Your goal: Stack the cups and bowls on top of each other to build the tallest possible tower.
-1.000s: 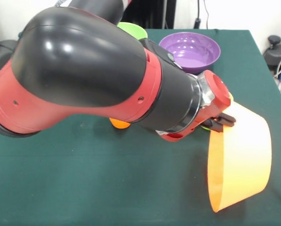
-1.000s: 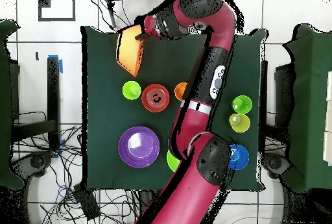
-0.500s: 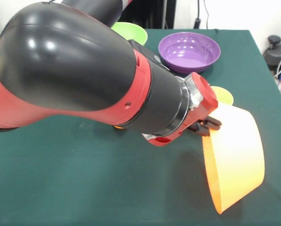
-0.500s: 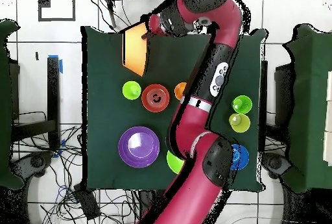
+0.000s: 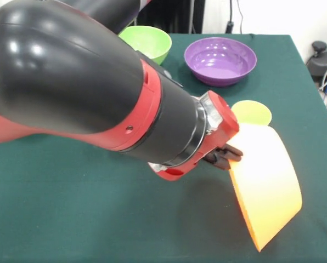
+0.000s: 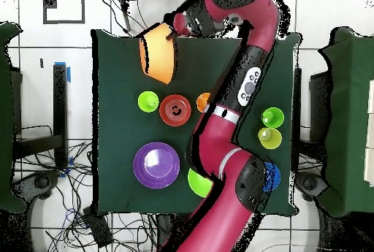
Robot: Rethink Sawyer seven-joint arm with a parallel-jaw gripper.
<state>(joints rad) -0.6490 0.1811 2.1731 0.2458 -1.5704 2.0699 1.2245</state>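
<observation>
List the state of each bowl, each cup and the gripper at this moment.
Large orange bowl: tilted on its side, held at the rim.
Gripper: shut on the large orange bowl.
Purple bowl: upright, empty.
Green bowl: upright, empty.
Red-orange bowl: upright.
Blue bowl: partly hidden.
Lime cup: upright.

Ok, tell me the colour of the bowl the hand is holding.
Orange; the big bowl shows best in the front view.

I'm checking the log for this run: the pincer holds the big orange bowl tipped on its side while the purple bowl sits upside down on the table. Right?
Not quite. The purple bowl sits upright with its opening facing up, as the front view shows. The rest holds: the pincer grips the orange bowl by its rim, tipped on its side.
</observation>
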